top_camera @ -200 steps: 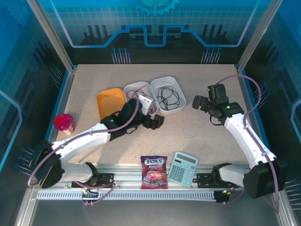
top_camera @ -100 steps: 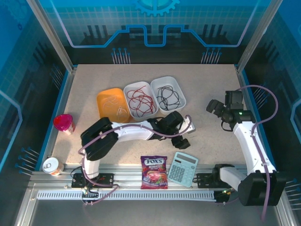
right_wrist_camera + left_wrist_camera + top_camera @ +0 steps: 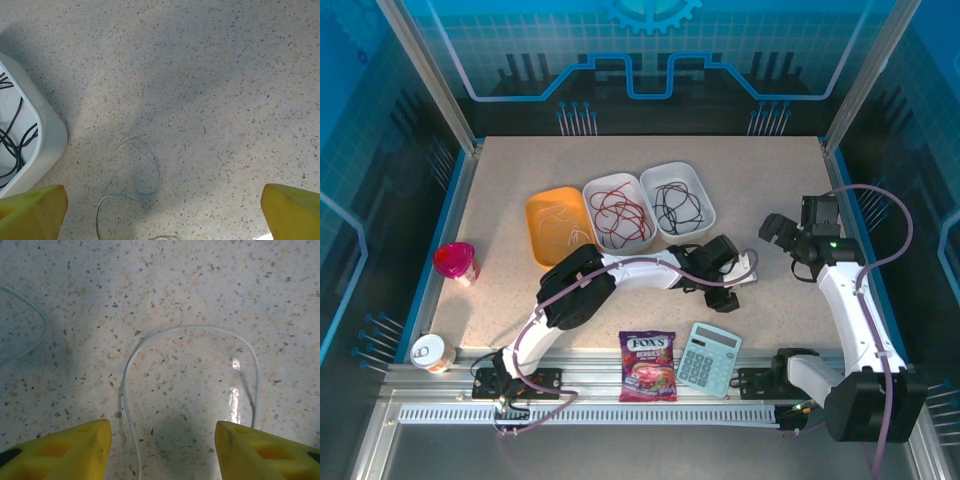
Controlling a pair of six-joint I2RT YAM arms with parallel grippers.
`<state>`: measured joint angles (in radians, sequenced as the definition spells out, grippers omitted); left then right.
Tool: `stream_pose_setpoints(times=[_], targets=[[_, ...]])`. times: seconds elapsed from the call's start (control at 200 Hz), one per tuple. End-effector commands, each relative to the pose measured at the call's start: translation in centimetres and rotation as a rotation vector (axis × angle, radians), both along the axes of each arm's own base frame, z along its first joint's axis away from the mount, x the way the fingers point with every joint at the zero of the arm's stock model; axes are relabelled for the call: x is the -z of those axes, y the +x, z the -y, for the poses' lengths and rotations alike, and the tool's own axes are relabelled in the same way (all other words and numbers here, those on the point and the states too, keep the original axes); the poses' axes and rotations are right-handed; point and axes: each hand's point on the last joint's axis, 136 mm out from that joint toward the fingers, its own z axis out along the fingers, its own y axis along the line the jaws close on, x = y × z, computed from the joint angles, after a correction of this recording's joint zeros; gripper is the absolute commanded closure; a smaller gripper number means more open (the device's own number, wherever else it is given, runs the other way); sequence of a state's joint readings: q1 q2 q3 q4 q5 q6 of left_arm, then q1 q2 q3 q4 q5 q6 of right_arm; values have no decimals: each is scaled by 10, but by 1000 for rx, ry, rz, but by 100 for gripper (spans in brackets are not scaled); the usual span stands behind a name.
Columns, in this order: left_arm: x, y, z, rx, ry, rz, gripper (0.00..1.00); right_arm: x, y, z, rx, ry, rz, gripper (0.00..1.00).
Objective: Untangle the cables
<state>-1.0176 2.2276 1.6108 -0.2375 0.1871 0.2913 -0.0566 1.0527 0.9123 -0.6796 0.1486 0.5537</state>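
Cables (image 3: 620, 215): one pale loop (image 3: 190, 326) between parted left pincer (image 3: 161, 450) jaws; right pincer (image 3: 162, 212) wide; three trays (image 3: 542, 215).

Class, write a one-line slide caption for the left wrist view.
Open left gripper poised over a pale cable loop lying on the speckled table.

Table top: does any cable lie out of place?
Yes. One pale cable lies loose on the bare table, while the red cables and black cables sit in white trays.
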Motion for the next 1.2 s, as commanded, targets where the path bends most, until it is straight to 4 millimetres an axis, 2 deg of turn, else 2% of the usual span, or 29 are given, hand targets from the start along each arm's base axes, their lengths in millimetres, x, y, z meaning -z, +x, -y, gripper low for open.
stream_pose_setpoints(times=[0.0,0.085,0.275,0.445,0.535,0.575,0.665,0.851,1.051,1.196], targets=[[14,4,-3,-2,78,15,43,-2,-1,1,-3,11,20,0],[21,8,-5,-15,99,29,44,-1,1,0,-9,16,29,0],[34,19,-11,-53,163,63,55,-2,2,0,-11,18,42,0],[45,23,-16,-66,204,74,80,-4,1,0,-12,8,44,0],[44,23,-17,-72,204,73,100,-5,0,2,-10,-1,45,0],[41,24,-16,-76,192,75,100,-5,0,3,-6,-6,45,0],[29,26,-13,-92,154,87,100,-6,0,4,-5,-11,45,0],[-14,37,-12,-152,72,165,100,-6,1,5,-4,-15,43,0],[-70,63,-38,-312,34,347,100,-10,2,8,4,-27,50,0],[-112,65,-57,-377,-23,426,100,-10,3,9,7,-22,53,0]])
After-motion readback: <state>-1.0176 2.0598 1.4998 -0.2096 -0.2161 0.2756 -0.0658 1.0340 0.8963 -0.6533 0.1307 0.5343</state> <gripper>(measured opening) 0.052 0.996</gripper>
